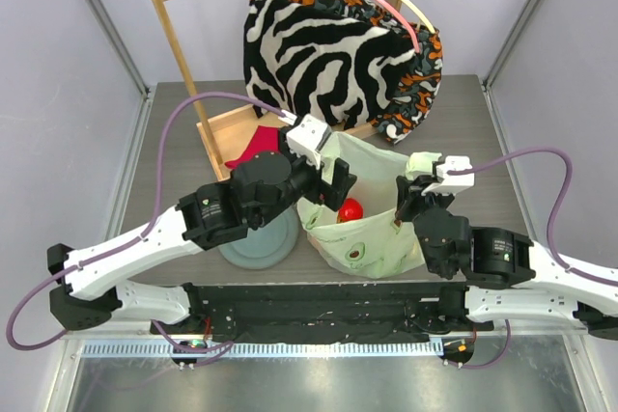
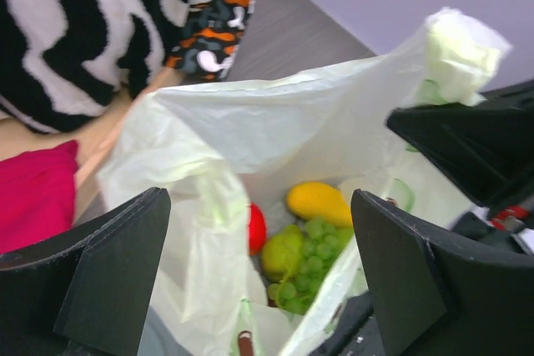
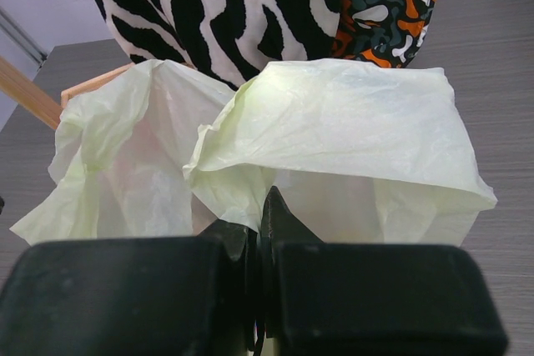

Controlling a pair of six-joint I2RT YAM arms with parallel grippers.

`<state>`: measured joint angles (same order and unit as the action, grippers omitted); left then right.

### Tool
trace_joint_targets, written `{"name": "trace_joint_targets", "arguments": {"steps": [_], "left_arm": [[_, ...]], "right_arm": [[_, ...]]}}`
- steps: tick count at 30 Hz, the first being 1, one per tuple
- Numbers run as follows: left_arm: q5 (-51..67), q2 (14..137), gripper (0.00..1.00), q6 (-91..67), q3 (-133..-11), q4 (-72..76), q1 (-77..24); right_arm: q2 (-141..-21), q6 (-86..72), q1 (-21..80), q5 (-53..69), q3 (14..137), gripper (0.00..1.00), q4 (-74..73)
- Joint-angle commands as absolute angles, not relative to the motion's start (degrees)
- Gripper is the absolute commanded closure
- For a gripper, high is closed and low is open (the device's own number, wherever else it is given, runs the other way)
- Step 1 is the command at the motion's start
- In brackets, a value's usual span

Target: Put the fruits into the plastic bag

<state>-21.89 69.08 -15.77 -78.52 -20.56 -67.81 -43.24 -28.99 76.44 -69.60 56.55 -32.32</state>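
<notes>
**Top external view: plastic bag standing on the surface, fruits inside**

1. At the far edge of the surface stands a wooden rack. A zebra-striped fabric hangs from it.
2. The plastic bag sits mid-surface between the two arms, with its mouth facing up.
3. A round grey plate lies just left of the bag, partly under the left arm. A red cloth lies behind the plate, near the rack base.
4. Left tool: fingers spread wide at the bag's left rim. A fold of the rim hangs between them.
5. Right tool: fingers pressed together, pinching the bag's right rim.
6. The left wrist view shows the bag's contents: a grape bunch, a yellow mango, a green pear and a red apple. They lie close together at the bottom.
</notes>
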Motion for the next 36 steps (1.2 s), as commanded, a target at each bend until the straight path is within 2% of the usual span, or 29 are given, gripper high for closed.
{"name": "trace_joint_targets", "arguments": {"steps": [1,5,11,19,20,21,23,24,26,27,30,32,36], "left_arm": [[-32.1,69.3,0.05,-12.9,-81.0,-23.3,-67.9],[-31.6,70.2,0.07,-13.7,-80.7,-24.2,-68.0],[-29.5,74.1,0.14,-14.1,-80.8,-26.5,-67.9],[-25.8,78.7,0.29,-14.4,-81.2,-26.3,-66.3],[-25.7,79.2,0.33,-14.8,-81.0,-26.5,-65.4],[-25.7,79.5,0.48,-15.0,-81.0,-26.7,-65.0],[-25.4,80.0,0.67,-15.8,-80.9,-26.7,-63.7],[-25.2,79.9,0.83,-16.1,-81.0,-26.1,-63.5],[-24.1,79.5,0.97,-16.5,-81.6,-24.6,-62.2],[-23.4,79.4,1.00,-16.4,-82.2,-24.3,-61.6],[-18.8,79.3,1.00,-16.9,-85.7,-23.7,-58.4],[-15.7,79.4,1.00,-17.5,-88.3,-24.1,-55.7],[-10.0,79.4,1.00,-18.5,-96.8,-25.0,-52.2]], "right_arm": [[-43.5,-31.1,76.4,-71.6,56.7,0.99,-31.5],[-43.5,-31.0,76.4,-71.8,56.6,0.99,-31.4],[-43.7,-31.0,76.4,-71.5,56.6,0.99,-31.4],[-43.9,-30.8,76.3,-71.1,56.2,0.99,-31.4],[-44.1,-30.5,76.1,-70.8,56.3,0.99,-31.5],[-44.8,-30.0,75.9,-70.4,56.3,0.99,-31.5],[-45.9,-28.6,74.5,-69.4,56.3,0.99,-31.5],[-47.3,-28.3,73.6,-69.3,56.3,0.99,-31.3],[-48.8,-25.9,67.2,-64.8,56.4,0.99,-30.5],[-49.4,-24.4,63.7,-61.4,56.6,0.99,-27.9],[-50.5,-18.5,51.8,-47.1,58.2,0.99,-22.3],[-52.0,-15.8,48.5,-41.5,63.8,0.99,-22.2],[-52.9,-11.5,47.5,-40.4,74.2,0.99,-24.1]]}}
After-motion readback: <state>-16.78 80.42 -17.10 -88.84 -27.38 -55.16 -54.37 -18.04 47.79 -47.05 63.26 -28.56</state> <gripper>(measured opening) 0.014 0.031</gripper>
